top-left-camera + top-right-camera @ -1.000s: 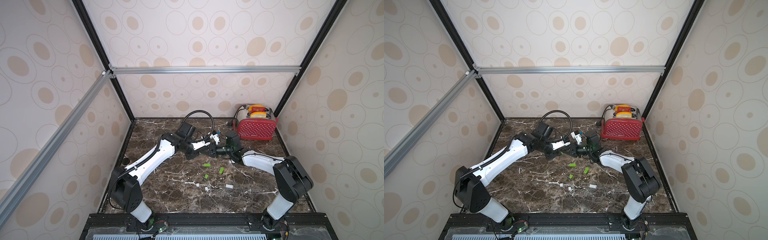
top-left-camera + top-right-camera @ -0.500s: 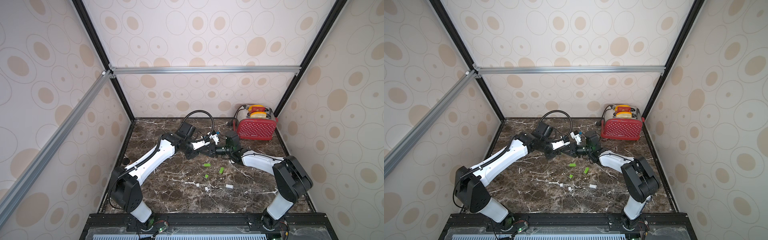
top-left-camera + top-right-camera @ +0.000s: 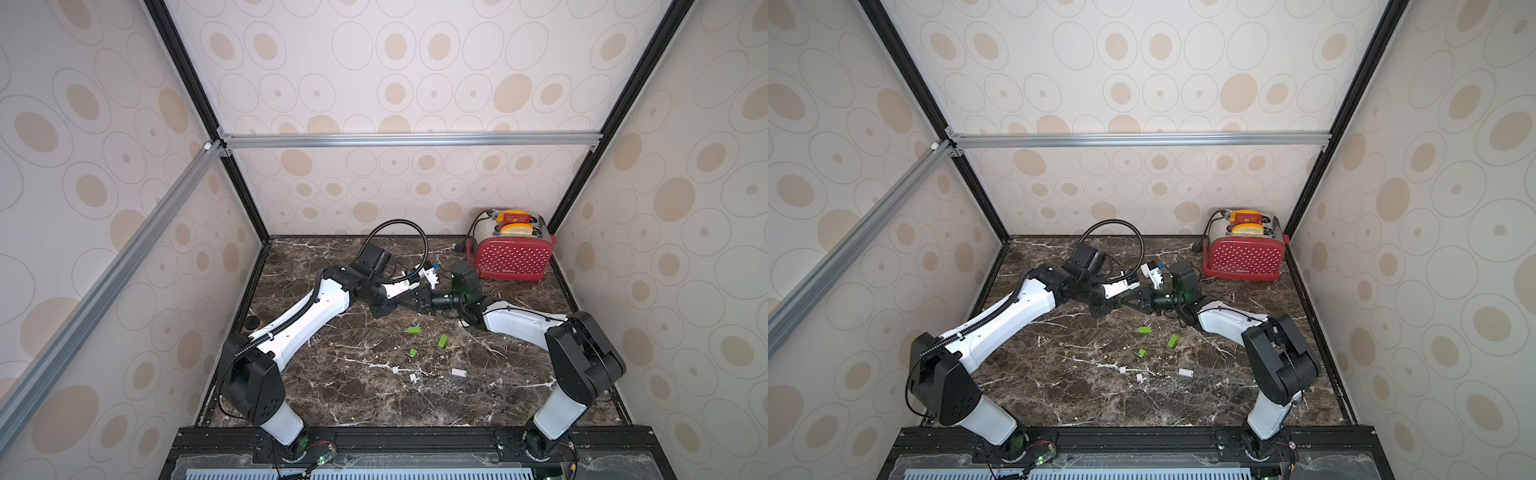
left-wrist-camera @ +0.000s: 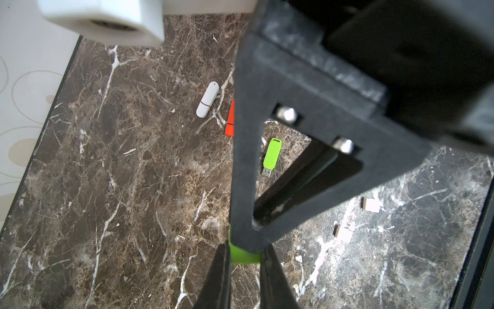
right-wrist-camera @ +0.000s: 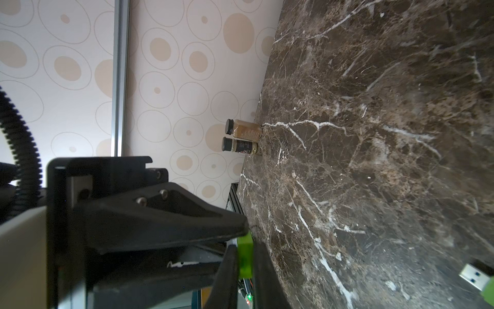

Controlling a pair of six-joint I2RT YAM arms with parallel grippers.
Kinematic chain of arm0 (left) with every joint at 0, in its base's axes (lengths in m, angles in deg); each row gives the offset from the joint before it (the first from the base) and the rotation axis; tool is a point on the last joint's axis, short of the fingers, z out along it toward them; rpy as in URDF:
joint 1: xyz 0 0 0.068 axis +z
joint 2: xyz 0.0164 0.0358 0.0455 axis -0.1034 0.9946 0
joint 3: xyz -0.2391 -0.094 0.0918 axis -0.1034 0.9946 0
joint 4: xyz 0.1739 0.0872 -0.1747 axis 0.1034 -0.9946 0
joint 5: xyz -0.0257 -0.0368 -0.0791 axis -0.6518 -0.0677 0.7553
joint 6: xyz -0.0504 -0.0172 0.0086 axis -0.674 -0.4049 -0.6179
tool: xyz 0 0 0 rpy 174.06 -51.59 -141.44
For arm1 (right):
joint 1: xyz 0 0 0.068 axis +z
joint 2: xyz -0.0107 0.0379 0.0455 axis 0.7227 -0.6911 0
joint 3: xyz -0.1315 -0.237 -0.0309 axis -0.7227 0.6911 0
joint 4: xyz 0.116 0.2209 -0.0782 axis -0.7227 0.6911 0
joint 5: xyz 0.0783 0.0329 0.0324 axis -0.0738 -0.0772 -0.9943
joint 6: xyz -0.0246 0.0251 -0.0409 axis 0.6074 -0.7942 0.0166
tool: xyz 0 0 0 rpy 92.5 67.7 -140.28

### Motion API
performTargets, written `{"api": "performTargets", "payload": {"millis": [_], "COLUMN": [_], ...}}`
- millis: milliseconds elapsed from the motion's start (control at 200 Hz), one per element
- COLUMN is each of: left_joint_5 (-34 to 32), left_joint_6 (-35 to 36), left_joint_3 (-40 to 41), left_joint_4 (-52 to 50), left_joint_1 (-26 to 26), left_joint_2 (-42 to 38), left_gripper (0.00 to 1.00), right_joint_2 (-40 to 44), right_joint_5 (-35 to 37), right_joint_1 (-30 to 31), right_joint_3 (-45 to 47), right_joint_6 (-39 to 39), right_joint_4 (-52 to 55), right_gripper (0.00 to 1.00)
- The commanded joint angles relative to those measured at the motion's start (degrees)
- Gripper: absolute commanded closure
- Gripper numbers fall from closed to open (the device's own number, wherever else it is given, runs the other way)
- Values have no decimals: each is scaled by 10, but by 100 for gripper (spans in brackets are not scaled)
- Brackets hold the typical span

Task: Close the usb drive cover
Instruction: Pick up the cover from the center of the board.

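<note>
The green usb drive [image 4: 242, 256] is clamped mid-frame between the closed left gripper [image 3: 409, 299] and closed right gripper [image 3: 419, 301]; cover seating cannot be confirmed and is judged unfinished.

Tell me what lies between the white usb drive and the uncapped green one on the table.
A red usb drive, its one edge hidden, lies between the white usb drive and the green usb drive. The left wrist view shows it.

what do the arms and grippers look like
The left arm and right arm have white link shells and bulky black joint housings. A ribbed black conduit runs along the left arm and loops above its wrist. The left gripper and right gripper are matte black, with tapering triangular fingers and silver screws.
</note>
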Motion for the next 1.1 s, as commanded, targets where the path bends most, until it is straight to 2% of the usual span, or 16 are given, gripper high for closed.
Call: {"api": "performTargets", "payload": {"millis": [0, 210, 346, 676, 936, 997, 1097], "left_joint_5": [10, 21, 24, 22, 15, 44, 137], "left_joint_6": [-1, 2, 2, 1, -25, -39, -85], "left_joint_3": [-28, -25, -22, -25, 0, 12, 23], "left_joint_4": [-1, -5, -4, -5, -12, -17, -26], "left_joint_1": [-4, -4, -4, -4, 8, 27, 76], "left_joint_2": [9, 8, 7, 8, -23, -38, -53], "left_gripper": [93, 93, 93, 92, 61, 56, 48], "right_joint_2": [2, -2, -6, -9, 17, 26, 40], "right_joint_5": [-12, -10, -11, -14, -6, -5, 1], "right_joint_1": [4, 7, 11, 15, -12, -24, -39], "right_joint_3": [1, -9, -13, -15, 10, 17, 26], "right_joint_6": [0, -3, -3, -1, 7, 6, 0], "right_joint_4": [-19, -17, -16, -20, -29, -36, -55], "right_gripper": [88, 82, 82, 96, 96, 96, 96]}}
